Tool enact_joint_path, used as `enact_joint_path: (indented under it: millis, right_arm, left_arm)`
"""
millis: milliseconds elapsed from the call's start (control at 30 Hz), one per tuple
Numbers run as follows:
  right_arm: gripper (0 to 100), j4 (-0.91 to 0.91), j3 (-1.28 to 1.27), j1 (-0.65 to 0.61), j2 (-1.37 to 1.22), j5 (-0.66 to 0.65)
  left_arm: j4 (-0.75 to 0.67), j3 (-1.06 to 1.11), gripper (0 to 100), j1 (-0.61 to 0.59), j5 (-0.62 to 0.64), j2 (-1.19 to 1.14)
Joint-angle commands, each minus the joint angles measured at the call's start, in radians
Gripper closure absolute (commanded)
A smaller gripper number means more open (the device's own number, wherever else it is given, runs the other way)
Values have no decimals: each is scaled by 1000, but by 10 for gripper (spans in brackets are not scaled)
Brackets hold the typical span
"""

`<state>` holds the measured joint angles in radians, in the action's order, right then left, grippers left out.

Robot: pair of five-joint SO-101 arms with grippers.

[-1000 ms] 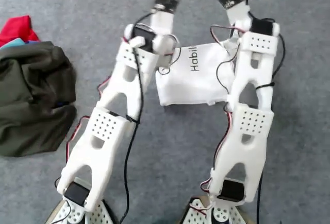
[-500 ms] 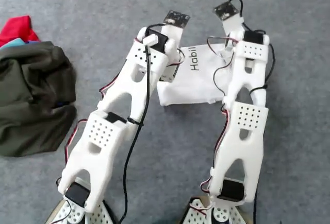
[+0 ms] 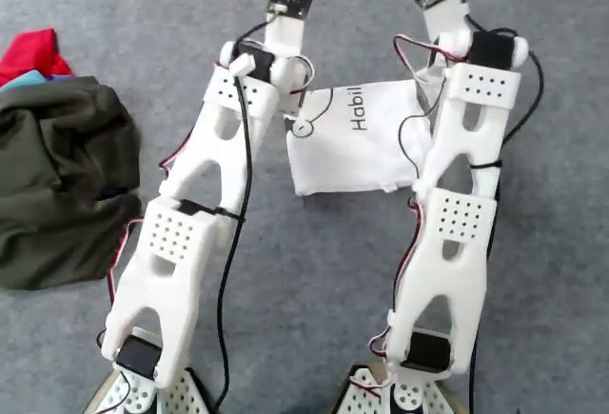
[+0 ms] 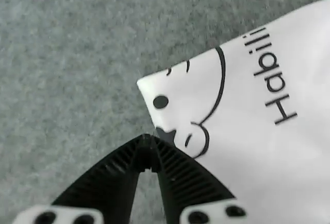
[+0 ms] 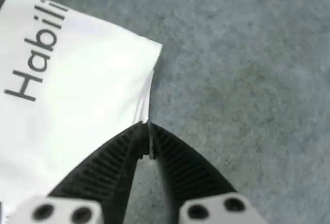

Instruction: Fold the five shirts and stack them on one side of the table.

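Note:
A folded white shirt with black print lies flat on the grey table between my two arms. My left gripper is at its far left corner. In the left wrist view the black fingers are shut, and the left gripper hovers above the edge of the white shirt beside the printed face. My right gripper is at the far right corner. It is shut too, and in the right wrist view the right gripper hovers above the side edge of the white shirt.
A heap of dark olive clothing sits at the table's left side, with a red garment and a bit of blue cloth behind it. Bare grey table lies to the right and in front of the shirt.
The left arm swung right over the shirt's left edge, then back left to the corner. The right arm shifted slightly away and returned. The shirt stayed flat in place.

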<state>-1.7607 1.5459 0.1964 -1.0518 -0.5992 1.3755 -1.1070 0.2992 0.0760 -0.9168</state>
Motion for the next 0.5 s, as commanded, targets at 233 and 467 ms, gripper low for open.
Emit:
enact_joint_path:
  millis: [233, 467]
  right_arm:
    - [984, -2, -638, 29, 387, 103]
    - [984, 247, -1063, 54, 394, 101]
  left_arm:
    - [-330, -12, 970, -8, -5, -144]
    - [-336, -12, 970, -22, -12, -229]
